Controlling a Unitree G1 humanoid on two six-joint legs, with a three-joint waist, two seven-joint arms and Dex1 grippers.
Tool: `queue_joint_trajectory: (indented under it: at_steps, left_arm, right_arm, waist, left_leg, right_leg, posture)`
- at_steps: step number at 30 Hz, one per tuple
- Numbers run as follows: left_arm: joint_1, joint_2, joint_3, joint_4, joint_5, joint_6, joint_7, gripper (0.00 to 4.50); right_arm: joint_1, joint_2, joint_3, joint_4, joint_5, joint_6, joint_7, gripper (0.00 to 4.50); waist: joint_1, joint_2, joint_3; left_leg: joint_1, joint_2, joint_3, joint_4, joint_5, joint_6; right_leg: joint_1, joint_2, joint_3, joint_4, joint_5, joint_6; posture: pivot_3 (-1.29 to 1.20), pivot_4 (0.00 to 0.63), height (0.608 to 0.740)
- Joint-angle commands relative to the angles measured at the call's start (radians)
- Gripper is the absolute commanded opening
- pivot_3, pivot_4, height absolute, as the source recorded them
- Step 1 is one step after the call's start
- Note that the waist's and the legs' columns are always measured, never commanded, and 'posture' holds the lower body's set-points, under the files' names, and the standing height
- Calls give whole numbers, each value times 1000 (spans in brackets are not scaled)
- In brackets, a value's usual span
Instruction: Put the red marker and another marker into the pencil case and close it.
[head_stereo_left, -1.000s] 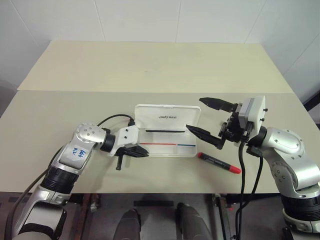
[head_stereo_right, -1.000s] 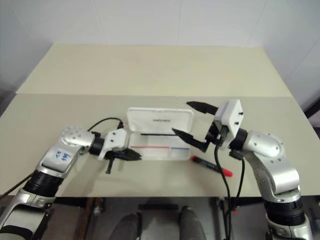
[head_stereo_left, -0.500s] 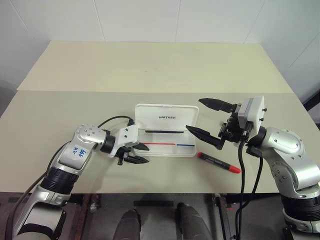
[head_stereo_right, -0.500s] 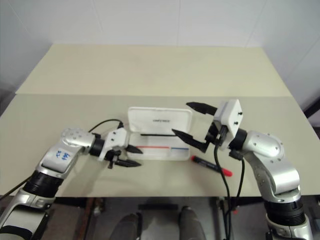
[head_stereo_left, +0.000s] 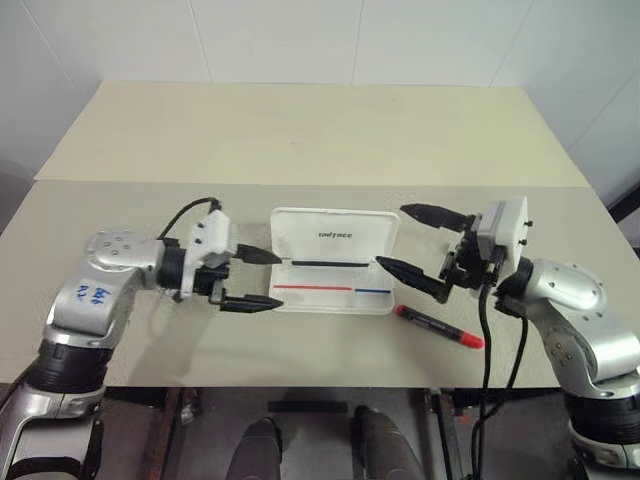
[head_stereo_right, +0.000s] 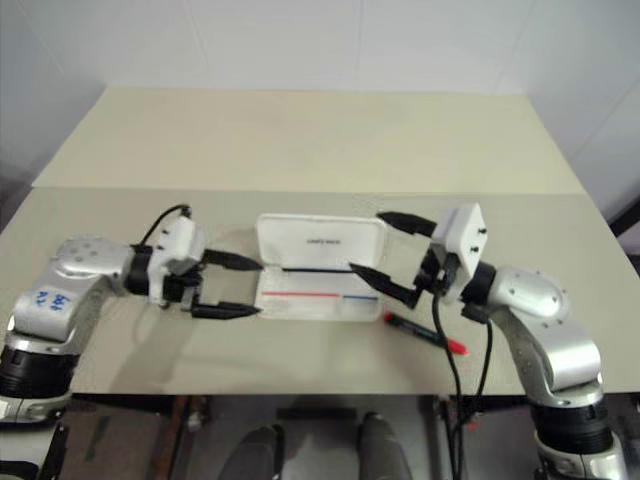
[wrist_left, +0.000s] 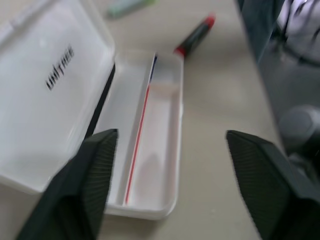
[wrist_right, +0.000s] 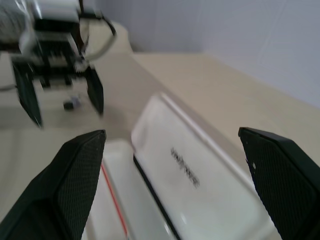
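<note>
Red marker (head_stereo_left: 438, 326) lies slantwise beside pencil case (head_stereo_left: 335, 261).

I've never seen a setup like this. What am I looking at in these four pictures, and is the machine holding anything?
It is a two-armed robot at a beige table. The two wide pictures come from cameras in its head, looking down over its arms. The two close-ups come from cameras on its wrists, looking out between each claw's black fingers. On the table lies an open white pencil case, nothing inside it. A red marker lies on the table beside the case, near the right gripper. The left wrist view also shows a green marker beyond the case. The left gripper and the right one are both open and hold nothing.
</note>
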Motion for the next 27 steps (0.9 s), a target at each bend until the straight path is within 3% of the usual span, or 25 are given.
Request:
queue_joint_trajectory:
  at_steps: [1,8,13,27]
  left_arm:
    - [27,26,85,-30,-80,-16,-18,4449]
    - [52,29,130,-28,-149,-21,-26,4449]
    - [41,46,109,-23,-151,-24,-46,4449]
    - [-40,60,81,7,-174,23,-62,4449]
  right_arm:
    - [76,-64,-96,-31,35,16,31,4500]
    - [357,-173,-210,-27,20,23,123,4500]
    - [426,-188,-206,35,-23,-27,177,4500]
    - [271,-136,-48,445,-157,-189,283,4500]
  waist:
    - [2,0,0]
    - [2,0,0]
    - [-10,0,0]
    - [-23,-1,0]
  left_leg:
    - [0,0,0,0,0,0]
    - [0,0,0,2,-1,1]
    - [2,0,1,4,0,1]
    - [1,0,1,3,1,0]
  right_leg:
    - [0,0,0,0,0,0]
    - [2,0,0,-1,-3,-4]
    - [2,0,0,-1,-3,-6]
    - [2,0,0,-1,-1,-5]
  posture:
    - [0,150,740]
    - [0,150,740]
    - [0,150,740]
    - [0,150,740]
